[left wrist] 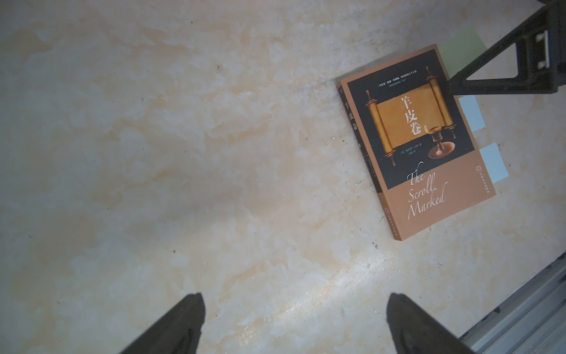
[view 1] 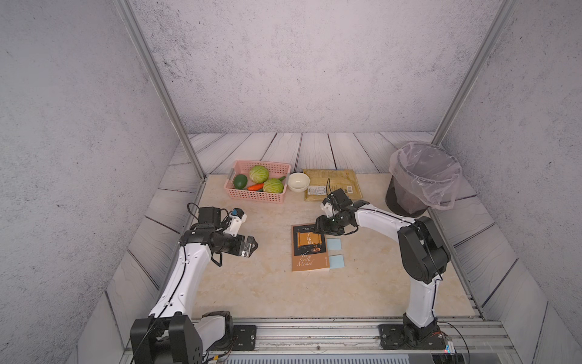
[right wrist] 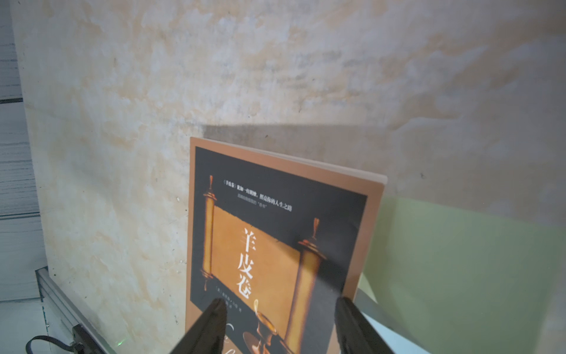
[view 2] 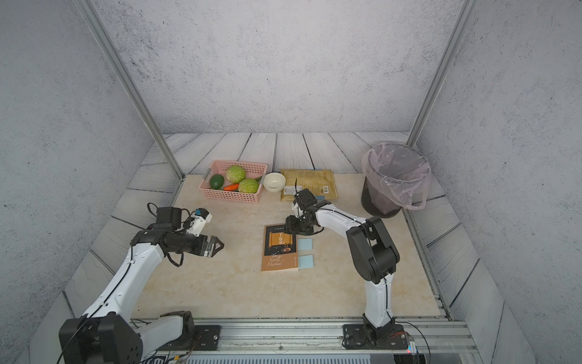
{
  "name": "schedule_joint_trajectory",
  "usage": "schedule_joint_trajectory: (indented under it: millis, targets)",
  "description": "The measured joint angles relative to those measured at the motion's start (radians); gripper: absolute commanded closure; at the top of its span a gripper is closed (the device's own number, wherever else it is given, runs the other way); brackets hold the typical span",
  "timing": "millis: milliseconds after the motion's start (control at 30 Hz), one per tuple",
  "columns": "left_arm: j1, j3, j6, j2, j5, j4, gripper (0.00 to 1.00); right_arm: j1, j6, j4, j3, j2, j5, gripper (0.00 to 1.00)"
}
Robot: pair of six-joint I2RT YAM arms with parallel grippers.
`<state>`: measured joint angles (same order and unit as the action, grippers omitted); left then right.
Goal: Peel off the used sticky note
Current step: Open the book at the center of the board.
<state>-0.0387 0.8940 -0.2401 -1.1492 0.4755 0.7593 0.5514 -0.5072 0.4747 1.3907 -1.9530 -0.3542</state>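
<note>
Right gripper (right wrist: 281, 305) is held low over the top half of the book (view 1: 310, 249), jaws apart, nothing between them. Left gripper (view 1: 253, 245) is spread wide and empty above bare table, well to the book's left.

Three sticky notes are seen poking out past the book's long edge opposite the spine. A green note (right wrist: 459, 269) lies nearest the right gripper and is hidden by it in both top views. Then come a blue note (view 1: 333, 244) and a second blue note (view 1: 336, 261) nearer the robot. No writing can be made out; which is used cannot be told.

Step judged: closing in on the green note. Its free flap should be pinched near the outer edge and drawn away low and slowly, so the paper is not torn. The book may be dragged; it could be pinned by the left gripper.

Table (view 1: 267, 283): pale marbled slab, smooth. At the back are set a pink basket (view 1: 256, 197), a white bowl (view 1: 298, 182) and a tan packet (view 1: 333, 182); a lined bin (view 1: 422, 179) is at the right. Grey textured walls (view 1: 299, 63) all round.
</note>
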Motion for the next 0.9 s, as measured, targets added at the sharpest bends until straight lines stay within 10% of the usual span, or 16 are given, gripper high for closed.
schedule_joint_trajectory:
  millis: [900]
  targets:
    - [-0.005,0.0,-0.004,0.0,0.002,0.0,0.02,0.0,0.014,0.015,0.057,-0.051,0.087,0.41]
